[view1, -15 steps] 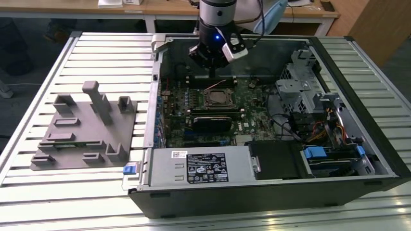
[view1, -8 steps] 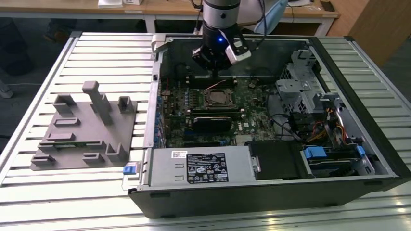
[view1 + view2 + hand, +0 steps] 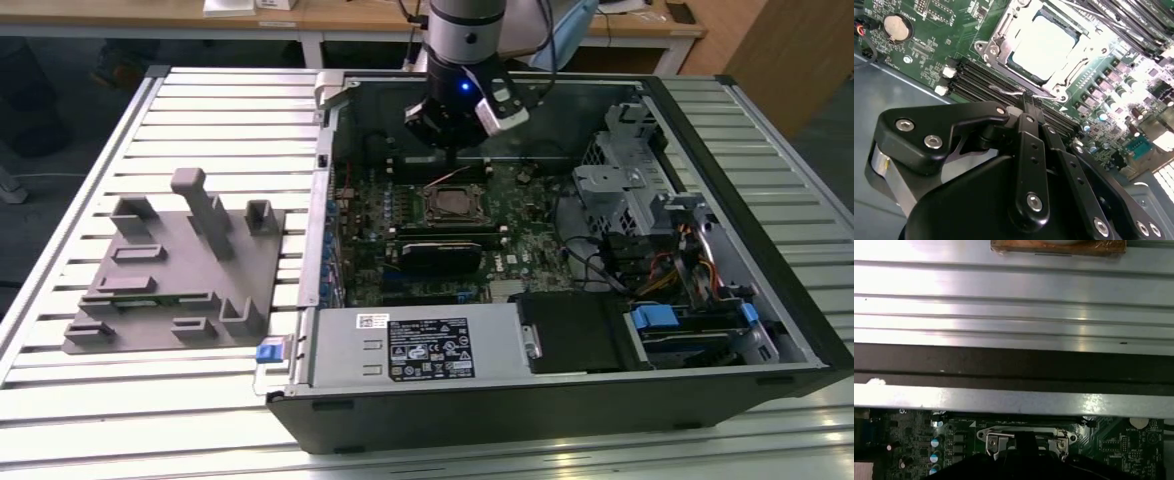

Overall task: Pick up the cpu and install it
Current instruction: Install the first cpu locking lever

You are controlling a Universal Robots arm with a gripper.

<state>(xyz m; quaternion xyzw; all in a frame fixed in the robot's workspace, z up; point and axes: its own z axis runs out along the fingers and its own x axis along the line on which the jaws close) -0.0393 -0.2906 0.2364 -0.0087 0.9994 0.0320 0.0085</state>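
I hold the pincer (image 3: 1029, 102), its fingers pressed together and empty, just above the socket's edge; the cpu (image 3: 1043, 46) sits flat in the socket (image 3: 450, 203) directly beyond its tips.

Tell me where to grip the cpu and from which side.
Take the cpu by two opposite edges, coming straight down from above. It lies flat, pale top up, with the socket's metal frame close around it, so a sideways approach looks blocked.
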